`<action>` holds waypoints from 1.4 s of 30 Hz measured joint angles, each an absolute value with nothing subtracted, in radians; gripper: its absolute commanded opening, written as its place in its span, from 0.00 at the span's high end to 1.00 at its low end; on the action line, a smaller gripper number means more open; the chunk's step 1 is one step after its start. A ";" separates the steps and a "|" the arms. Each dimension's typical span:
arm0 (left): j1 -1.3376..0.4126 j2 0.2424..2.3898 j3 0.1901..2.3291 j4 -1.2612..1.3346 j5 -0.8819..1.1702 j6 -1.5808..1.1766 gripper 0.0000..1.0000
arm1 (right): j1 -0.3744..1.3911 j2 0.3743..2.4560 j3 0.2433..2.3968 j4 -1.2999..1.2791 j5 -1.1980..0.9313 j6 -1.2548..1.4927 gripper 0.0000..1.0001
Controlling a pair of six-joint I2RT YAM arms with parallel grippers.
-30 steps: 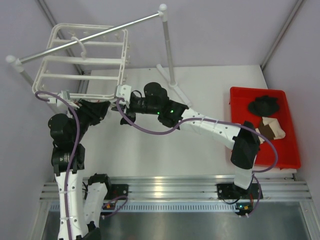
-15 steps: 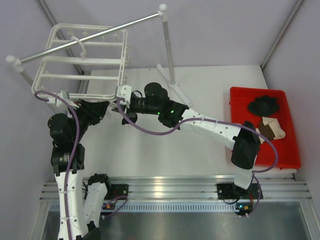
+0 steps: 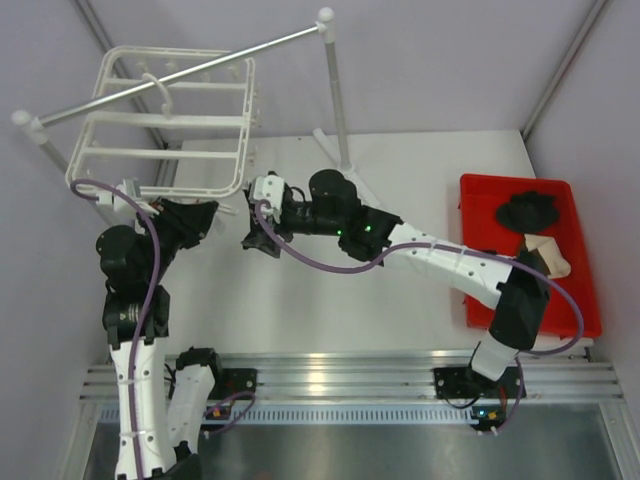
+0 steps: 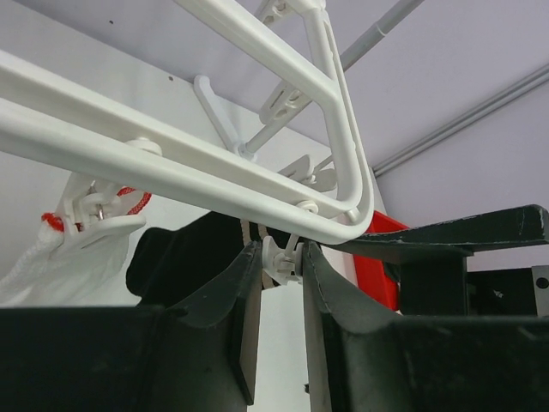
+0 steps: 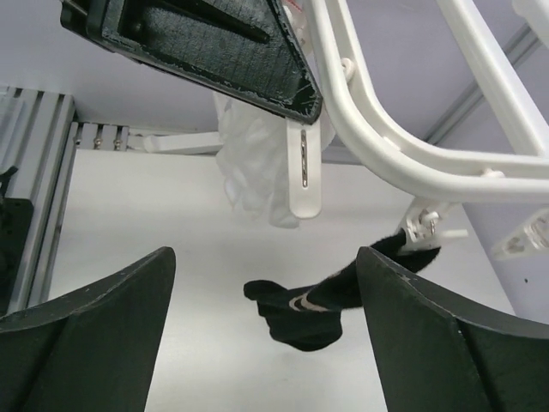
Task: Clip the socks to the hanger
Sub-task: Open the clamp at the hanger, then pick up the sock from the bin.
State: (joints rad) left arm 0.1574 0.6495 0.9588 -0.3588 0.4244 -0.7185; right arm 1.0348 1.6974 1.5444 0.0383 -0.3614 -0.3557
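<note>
The white hanger (image 3: 165,120) hangs from the grey rail at the back left. One black sock (image 5: 313,300) with thin white stripes dangles from a hanger clip (image 5: 422,232), limp above the table. My right gripper (image 5: 266,257) is open, its fingers wide on either side of the sock and short of it; from above it sits just right of the hanger's near corner (image 3: 250,215). My left gripper (image 4: 281,249) pinches a small white clip (image 4: 287,257) under the hanger's rounded corner (image 4: 352,223). More black socks (image 3: 530,210) lie in the red tray.
The red tray (image 3: 580,300) at the right also holds a beige and brown item (image 3: 545,258). The grey rail (image 3: 180,70) rests on upright poles, one (image 3: 335,100) just behind my right arm. A white sock hangs from another clip.
My right arm has drawn back to the right, away from the hanger's near corner, with its fingers spread. The left arm has stayed at the clip.
</note>
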 measured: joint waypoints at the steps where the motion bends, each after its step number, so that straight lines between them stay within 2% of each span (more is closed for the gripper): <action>1: 0.157 0.647 0.954 -0.354 0.429 -0.716 1.00 | 1.030 1.682 1.535 0.031 -0.363 -0.350 0.13; 11: 0.159 0.600 0.860 -0.265 0.444 -0.717 1.00 | 0.891 1.485 1.406 -0.154 -0.474 -0.266 0.18; 16: 0.159 0.600 0.860 -0.254 0.448 -0.731 1.00 | 0.714 1.357 1.359 -0.375 -0.549 -0.277 0.18; 20: 0.159 0.601 0.860 -0.254 0.450 -0.735 1.00 | 0.472 1.216 1.281 -0.623 -0.608 -0.414 0.21; 24: 0.159 0.611 0.860 -0.252 0.453 -0.740 1.00 | 0.114 1.121 1.235 -0.937 -0.655 -0.709 0.27; 28: 0.159 0.620 0.860 -0.242 0.456 -0.755 1.00 | -0.218 1.126 1.178 -1.159 -0.648 -1.053 0.34; 31: 0.159 0.619 0.860 -0.238 0.457 -0.759 1.00 | -0.382 1.215 1.149 -1.248 -0.594 -1.237 0.40; 36: 0.159 0.619 0.860 -0.237 0.459 -0.760 1.00 | -0.447 1.367 1.097 -1.256 -0.526 -1.333 0.45; 42: 0.159 0.623 0.860 -0.236 0.460 -0.763 1.00 | -0.448 1.372 0.956 -1.172 -0.453 -1.403 0.46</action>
